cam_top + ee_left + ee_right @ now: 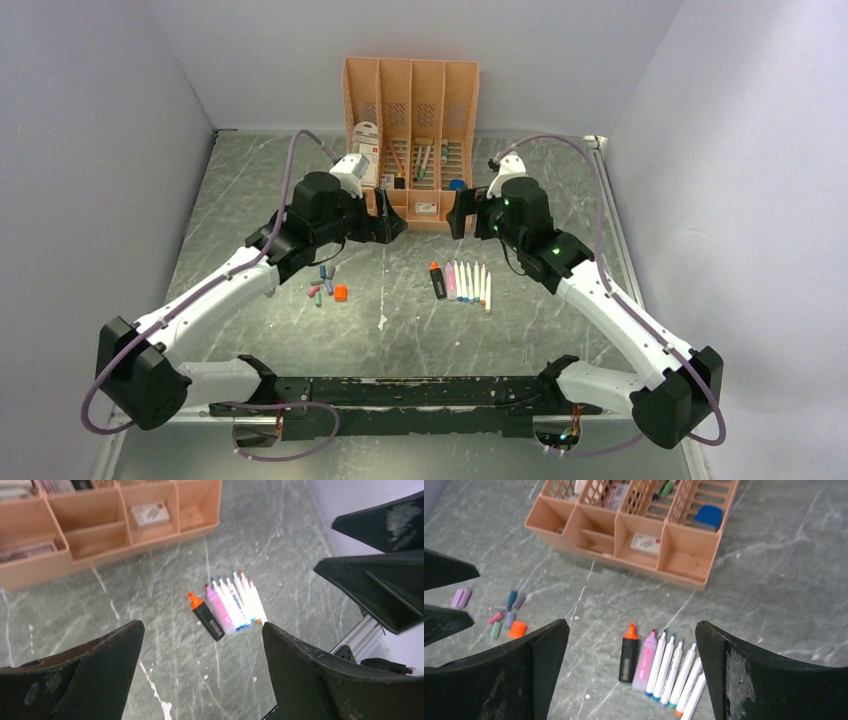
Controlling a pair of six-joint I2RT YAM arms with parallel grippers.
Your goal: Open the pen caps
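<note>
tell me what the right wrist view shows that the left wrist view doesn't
Only right wrist: the loose caps scattered left of the markers, and a blue item in the peach organizer. Only left wrist: a metal rail low on the right. Both: the row of uncapped markers and the organizer's front compartments.

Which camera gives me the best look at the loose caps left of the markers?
Right wrist: the loose caps show separately, colours distinct, orange one included. Top external shows them tiny and hard to tell apart. Left wrist shows none.
</note>
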